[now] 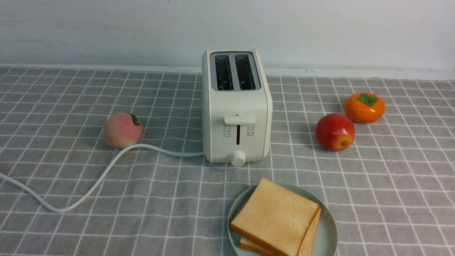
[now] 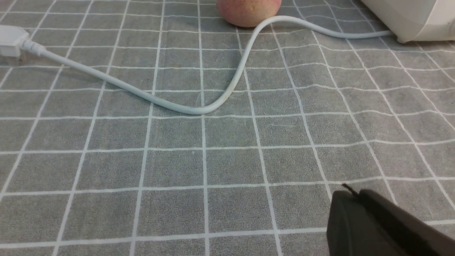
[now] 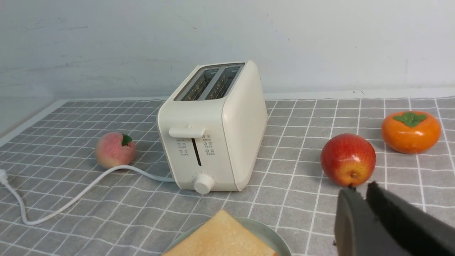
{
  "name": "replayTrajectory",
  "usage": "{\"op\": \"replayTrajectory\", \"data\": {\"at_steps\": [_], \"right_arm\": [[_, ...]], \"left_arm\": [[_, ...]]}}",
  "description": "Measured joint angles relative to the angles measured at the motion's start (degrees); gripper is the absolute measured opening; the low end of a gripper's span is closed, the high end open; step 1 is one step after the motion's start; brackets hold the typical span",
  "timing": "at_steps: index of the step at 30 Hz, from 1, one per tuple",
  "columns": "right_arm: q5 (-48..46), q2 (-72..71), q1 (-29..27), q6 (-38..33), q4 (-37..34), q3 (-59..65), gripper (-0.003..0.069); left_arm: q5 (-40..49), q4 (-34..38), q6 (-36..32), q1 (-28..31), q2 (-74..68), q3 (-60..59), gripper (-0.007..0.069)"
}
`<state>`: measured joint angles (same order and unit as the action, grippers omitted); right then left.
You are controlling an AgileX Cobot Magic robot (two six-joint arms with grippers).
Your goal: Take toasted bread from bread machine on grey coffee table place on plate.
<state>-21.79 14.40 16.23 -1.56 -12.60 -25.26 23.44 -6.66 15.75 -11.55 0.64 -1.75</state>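
Two slices of toasted bread (image 1: 275,217) lie stacked on the mint-green plate (image 1: 328,234) at the front of the grey coffee table (image 1: 71,231). The cream bread machine (image 1: 236,106) stands behind the plate, both slots empty, lever up. The right wrist view shows the bread machine (image 3: 213,131), a bread corner (image 3: 222,238) and the plate rim (image 3: 273,236). My right gripper (image 3: 359,188) is shut and empty, raised high, well away from the red apple. My left gripper (image 2: 355,193) is shut and empty, low over bare cloth. Neither gripper shows in the front view.
A peach (image 1: 122,130) lies left of the bread machine, with the white cord (image 1: 89,188) curving past it to a plug (image 2: 10,41). A red apple (image 1: 335,132) and an orange persimmon (image 1: 365,107) sit to the right. A white wall stands behind.
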Motion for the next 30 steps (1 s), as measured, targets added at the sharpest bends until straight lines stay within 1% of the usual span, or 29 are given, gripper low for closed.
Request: {"op": "replayTrajectory", "data": {"at_steps": [10,13,16,18,23,26,27,28,30], "right_arm": [[0.00,0.00,-0.13,0.00,0.00,0.00,0.0059],[-0.04,-0.55,-3.06,-0.22,0.27,0.02,0.0065],[-0.04,-1.11,-6.20,-0.34,2.59,0.13,0.0070],[-0.04,-1.79,-7.96,-0.67,4.57,0.20,0.0071],[-0.24,-4.16,-12.27,-1.80,12.23,1.29,0.0076],[-0.44,-6.14,-15.68,-1.92,14.74,5.16,0.0080],[-0.45,-6.30,-16.12,-1.92,14.74,5.51,0.0080],[-0.59,-7.53,-17.72,-1.92,14.98,8.55,0.0083],[-0.71,-9.17,-18.86,-1.92,15.38,12.12,0.0085]], "left_arm": [[0.00,0.00,0.00,0.00,0.00,0.00,0.0017],[0.00,0.00,0.00,-0.11,0.00,0.00,0.0019],[0.00,0.00,0.00,-0.11,0.00,0.00,0.0021],[0.00,0.00,0.00,-0.11,0.00,0.00,0.0025],[0.00,0.00,0.00,-0.11,0.00,0.00,0.0031],[0.00,0.00,0.00,-0.11,0.00,0.00,0.0036],[0.00,0.00,0.00,-0.11,0.00,0.00,0.0036],[0.00,0.00,0.00,-0.11,0.00,0.00,0.0037],[0.00,0.00,0.00,-0.11,0.00,0.00,0.0038]]}}
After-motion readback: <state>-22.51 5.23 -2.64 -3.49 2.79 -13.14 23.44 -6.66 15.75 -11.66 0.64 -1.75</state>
